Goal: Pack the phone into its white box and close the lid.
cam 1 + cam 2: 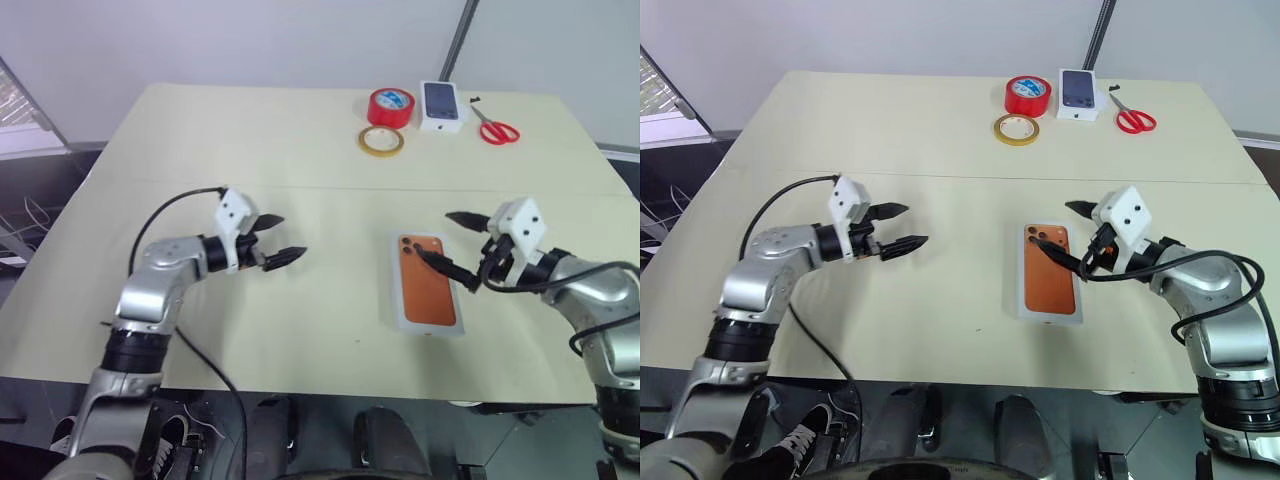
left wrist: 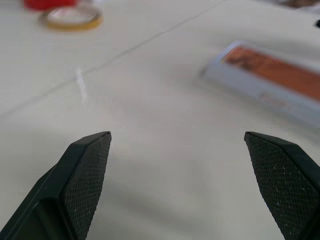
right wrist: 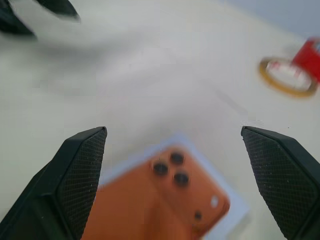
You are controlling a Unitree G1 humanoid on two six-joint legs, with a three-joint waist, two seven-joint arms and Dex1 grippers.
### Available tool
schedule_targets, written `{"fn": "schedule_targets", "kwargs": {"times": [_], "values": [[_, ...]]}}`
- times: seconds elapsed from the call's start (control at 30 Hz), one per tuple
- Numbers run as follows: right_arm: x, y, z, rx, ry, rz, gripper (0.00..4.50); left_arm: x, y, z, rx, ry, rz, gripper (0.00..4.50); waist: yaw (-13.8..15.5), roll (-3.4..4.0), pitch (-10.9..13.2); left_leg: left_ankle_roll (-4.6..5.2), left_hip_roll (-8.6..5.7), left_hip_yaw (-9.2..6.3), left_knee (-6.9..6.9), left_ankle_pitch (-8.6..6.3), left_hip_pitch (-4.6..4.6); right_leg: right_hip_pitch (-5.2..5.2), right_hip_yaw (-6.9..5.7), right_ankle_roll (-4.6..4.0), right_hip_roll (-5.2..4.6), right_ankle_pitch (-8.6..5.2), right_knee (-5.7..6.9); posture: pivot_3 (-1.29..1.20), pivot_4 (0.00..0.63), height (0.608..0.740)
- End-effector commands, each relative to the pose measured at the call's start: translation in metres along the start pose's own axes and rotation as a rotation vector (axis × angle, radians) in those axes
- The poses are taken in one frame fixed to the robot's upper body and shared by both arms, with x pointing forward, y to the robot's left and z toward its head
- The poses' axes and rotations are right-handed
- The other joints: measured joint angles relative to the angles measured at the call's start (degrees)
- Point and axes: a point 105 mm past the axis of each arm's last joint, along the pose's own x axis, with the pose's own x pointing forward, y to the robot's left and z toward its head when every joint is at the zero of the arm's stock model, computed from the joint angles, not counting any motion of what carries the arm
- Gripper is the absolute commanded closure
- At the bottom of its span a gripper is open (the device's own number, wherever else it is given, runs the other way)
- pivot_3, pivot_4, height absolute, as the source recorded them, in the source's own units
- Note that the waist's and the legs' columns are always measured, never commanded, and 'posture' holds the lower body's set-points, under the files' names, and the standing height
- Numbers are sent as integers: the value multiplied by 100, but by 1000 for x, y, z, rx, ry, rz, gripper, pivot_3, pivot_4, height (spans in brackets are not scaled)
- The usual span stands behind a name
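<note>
The orange phone [image 1: 427, 285] is a picture, its lens cluster towards the far end, on the lid of the closed white box [image 1: 394, 300] on the table, right of centre. My right gripper [image 1: 434, 234] hovers open just right of the box's far end, its lower finger over that corner. In the right wrist view the box [image 3: 165, 200] lies below the open right gripper [image 3: 173, 130]. My left gripper [image 1: 292, 237] hangs open and empty above bare table, well left of the box. The left wrist view has the box [image 2: 250, 85] ahead of the open left gripper [image 2: 177, 135]. The lid is on the box.
At the table's far side sit a red tape roll [image 1: 390, 106], a yellow tape ring [image 1: 381, 140], a small white carton [image 1: 441, 106] with a phone picture, and red scissors [image 1: 496, 128]. The table's front edge runs well below the box.
</note>
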Motion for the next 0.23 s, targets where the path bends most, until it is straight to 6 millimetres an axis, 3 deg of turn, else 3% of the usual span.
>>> {"fn": "schedule_targets", "kwargs": {"times": [0.03, 0.1, 0.23], "values": [[-23, -10, -11, -62, 49, -21, 0, -24, -3, 4, 46, -25, 34, 37, -14, 0, 0, 2, -2, 0, 0, -1, 0, 4, 0, 0, -4, 0, -4, 0, 150, 728], [-40, -15, -24, -82, 92, -28, 0, -39, -6, -6, 18, -10, 55, 37, -19, 1, -1, 5, -2, 1, 0, -4, 1, 8, 1, 0, -7, 0, -12, 0, 150, 728], [-61, -23, -29, -64, 107, -31, 0, -62, -4, -18, 55, 16, 118, 37, -27, 2, 0, 4, 0, 0, -11, -5, 3, 5, 2, -3, -9, 1, -15, 0, 150, 728]]}}
